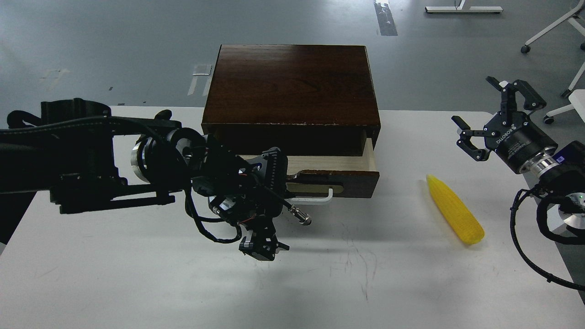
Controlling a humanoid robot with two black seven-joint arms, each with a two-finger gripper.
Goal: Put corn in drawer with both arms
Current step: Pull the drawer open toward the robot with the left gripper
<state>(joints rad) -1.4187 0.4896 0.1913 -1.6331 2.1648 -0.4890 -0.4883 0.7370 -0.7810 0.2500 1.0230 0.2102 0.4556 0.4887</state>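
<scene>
The yellow corn (454, 209) lies on the white table at the right, its point toward the cabinet. The drawer (340, 179) stands partly pulled out of the dark wood cabinet (292, 82), and a strip of its pale inside shows. My left gripper (270, 201) is at the left end of the drawer's white bar handle (315, 198), open, with the arm hiding that end. My right gripper (486, 121) is open and empty, held above the table behind and to the right of the corn.
The table (137, 274) runs wide in front of the drawer. Its right edge lies just beyond the corn, under my right arm. Chair legs (555, 27) stand on the grey floor behind at the right.
</scene>
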